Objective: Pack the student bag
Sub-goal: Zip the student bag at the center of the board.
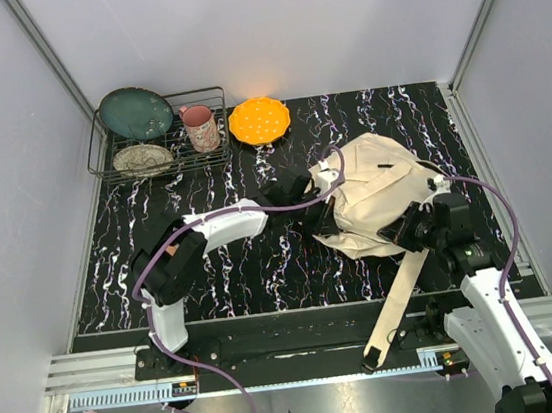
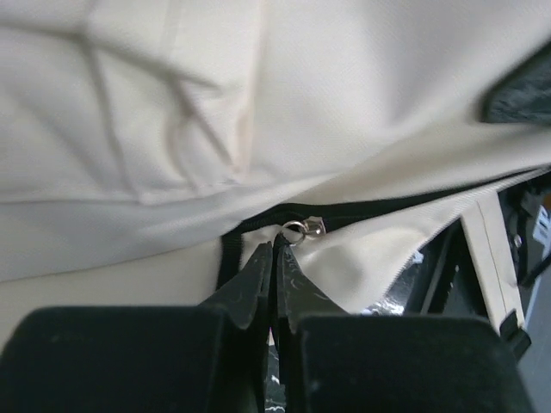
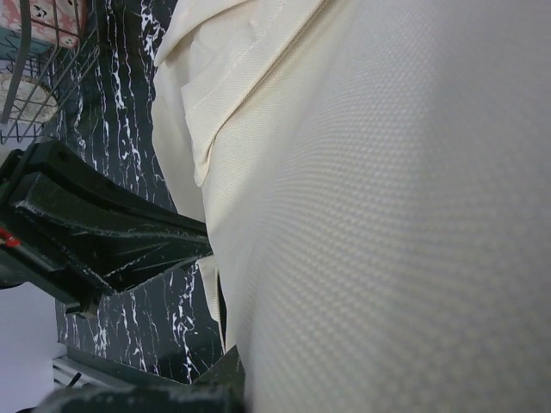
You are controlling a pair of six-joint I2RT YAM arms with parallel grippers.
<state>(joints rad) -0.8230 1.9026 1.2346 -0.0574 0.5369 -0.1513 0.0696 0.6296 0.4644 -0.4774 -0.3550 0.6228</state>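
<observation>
Student bag (image 1: 375, 194) lies crumpled on the black marbled surface (image 1: 244, 271), at about 3 o'clock from its centre, flap side up. You can't see inside it from any view, so its contents can't be told. One cream strap (image 1: 398, 297) trails from the bag toward 6 o'clock. It runs over the near edge and ends in a black buckle (image 1: 372, 359).

Left arm (image 1: 223, 225) reaches in from 9 o'clock to the bag's left edge. In your left wrist view the left jaws are pressed together. Their fingertips (image 2: 258, 275) sit right under the silver ring (image 2: 294, 228) on the black zipper line (image 2: 379, 206). You can't tell whether a tab is caught between them.

Right arm (image 1: 489, 301) comes up from 5 o'clock to the bag's near right edge. The right jaws are closed tight. The right wrist view is mostly canvas, lying over them, so you can't confirm that any cloth is pinched.

Wire rack (image 1: 156, 131) sits in the far left corner at 11 o'clock. In it:
- Teal plate (image 1: 136, 113), leaning on the back rail.
- Pale speckled dish (image 1: 142, 159), lying flat toward the front.
- Pink mug (image 1: 200, 127), upright at the right end.

Orange plate (image 1: 259, 120) lies flat on the surface at 12 o'clock, just beside the rack and outside it.
</observation>
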